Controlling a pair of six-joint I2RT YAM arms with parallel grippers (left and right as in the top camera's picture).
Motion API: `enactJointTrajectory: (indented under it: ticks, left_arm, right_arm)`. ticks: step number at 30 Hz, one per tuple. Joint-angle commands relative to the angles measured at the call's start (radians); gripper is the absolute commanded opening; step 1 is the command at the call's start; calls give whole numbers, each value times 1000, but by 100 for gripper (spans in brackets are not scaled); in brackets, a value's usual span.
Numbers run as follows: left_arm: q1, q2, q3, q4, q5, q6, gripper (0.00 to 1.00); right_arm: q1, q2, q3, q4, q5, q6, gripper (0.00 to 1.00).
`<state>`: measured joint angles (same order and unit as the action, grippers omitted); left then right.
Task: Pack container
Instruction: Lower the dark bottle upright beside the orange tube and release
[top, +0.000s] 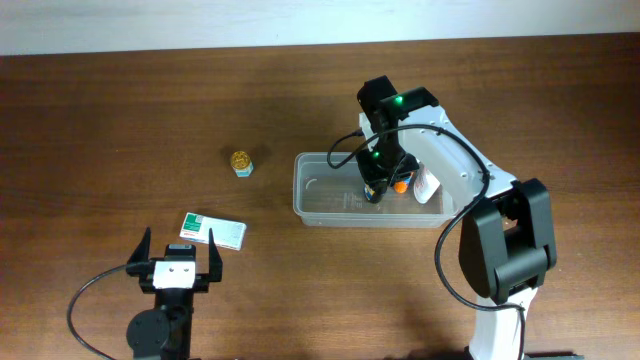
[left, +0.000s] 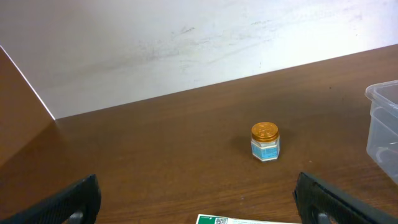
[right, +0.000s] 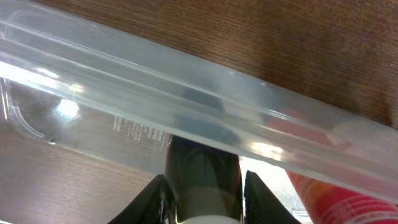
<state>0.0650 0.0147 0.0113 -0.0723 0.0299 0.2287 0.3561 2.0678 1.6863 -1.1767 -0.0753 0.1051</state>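
- The container (top: 325, 196) sits right of centre in the overhead frame, flat on the table (top: 120, 110). Its long wall (right: 186, 81) runs diagonally across the right wrist frame.
- The right gripper (top: 376, 186) is down inside the tub, its fingers (right: 159, 198) pinching a dark bottle (right: 202, 177) from both sides.
- Risk: the bottle topples if it is let go before its base is on the floor. Contact is hidden, so I cannot tell.
- Risk: crowding. A white bottle (top: 427, 185) and something orange (top: 401, 185) lie just beside it, so spreading fingers could knock them.
- Risk: the fingers are near the wall. A skewed lift could hook the rim and drag or tip the light tub.
- The left gripper (top: 178, 243) is spread wide and empty at the lower left, with the green-and-white box (top: 213, 230) just beside it.
- The gold-lidded jar (left: 265, 141) stands apart in the open. It is small and would probably skid under an off-centre grab.
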Motion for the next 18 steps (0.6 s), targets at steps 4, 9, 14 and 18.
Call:
enactJointTrajectory:
  ticks: [4,9,14,18]
  left_arm:
    - [5,-8,-2,-7,8,12,100]
    - [5,-8,-2,-7,8,12,100]
    - [5,-8,-2,-7,8,12,100]
    - [5,-8,-2,-7,8,12,100]
  right_arm:
    - [2,3,-2,3,18,5,38]
    - [2,3,8,-5,21,5,39]
    - [2,3,66,-60,20,5,40]
    - [2,3,139,-119,20,5,40]
